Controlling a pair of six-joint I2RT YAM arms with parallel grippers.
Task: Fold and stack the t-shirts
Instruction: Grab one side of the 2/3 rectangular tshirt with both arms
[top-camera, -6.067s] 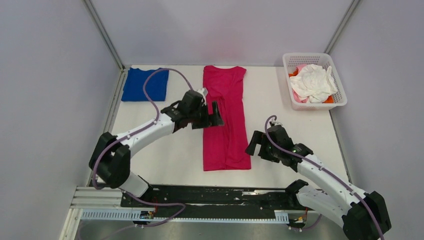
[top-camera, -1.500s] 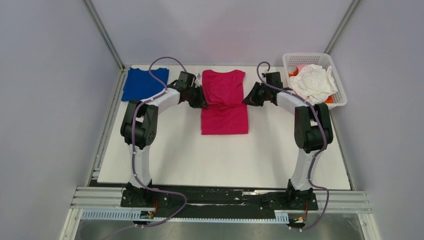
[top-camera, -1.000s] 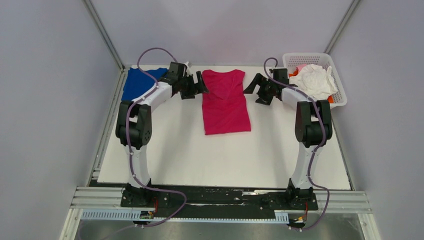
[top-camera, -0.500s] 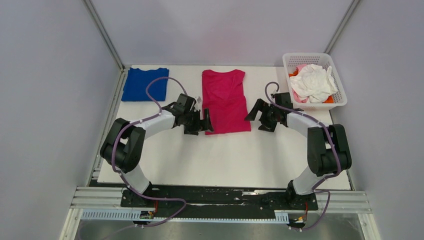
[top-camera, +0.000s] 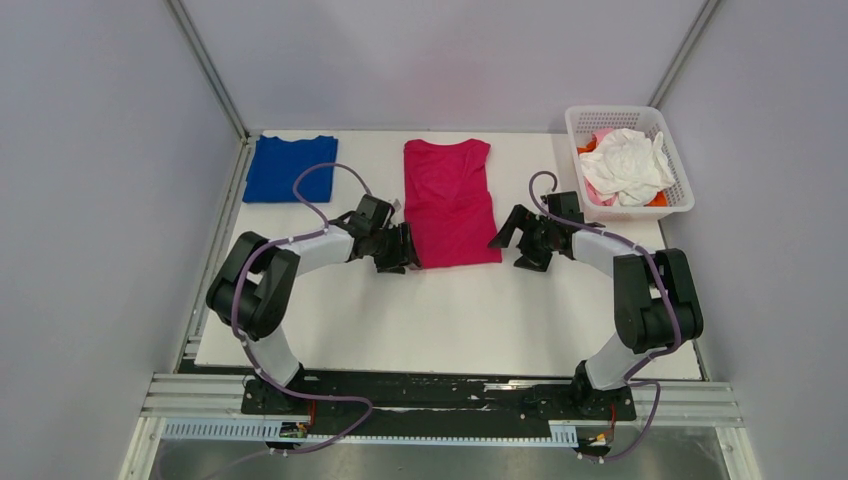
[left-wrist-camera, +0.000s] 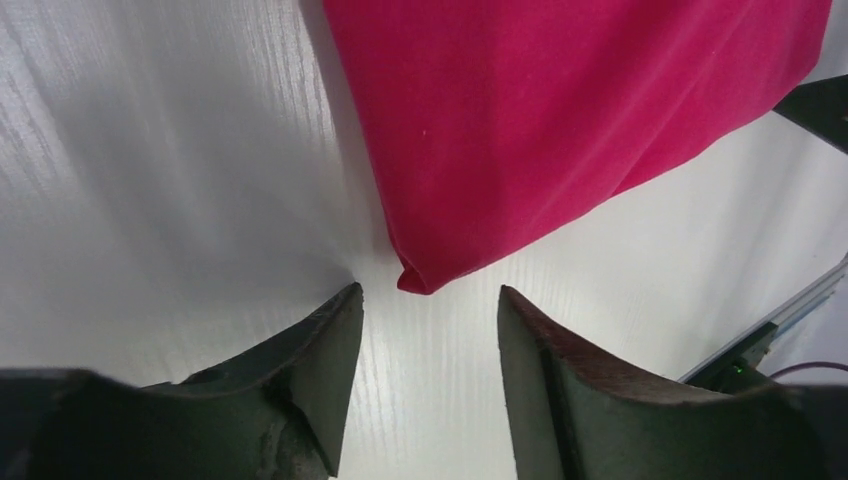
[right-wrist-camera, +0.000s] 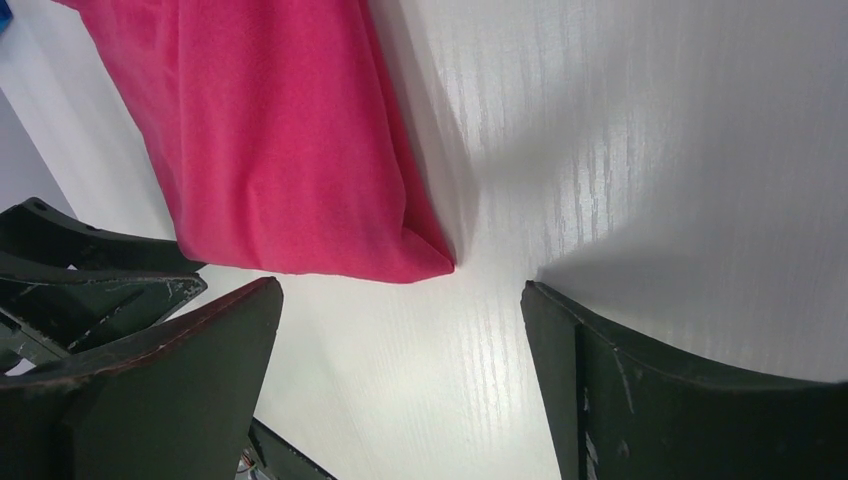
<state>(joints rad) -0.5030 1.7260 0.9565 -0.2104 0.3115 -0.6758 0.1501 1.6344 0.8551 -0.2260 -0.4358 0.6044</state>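
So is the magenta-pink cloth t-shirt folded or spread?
Folded: the magenta-pink cloth t-shirt is a narrow rectangle, no sleeves showing.

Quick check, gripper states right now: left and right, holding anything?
Left gripper: open, holding nothing; a near corner of the magenta t-shirt lies at its fingertips, not pinched.
Right gripper: wide open, holding nothing, beside the shirt's other near corner.
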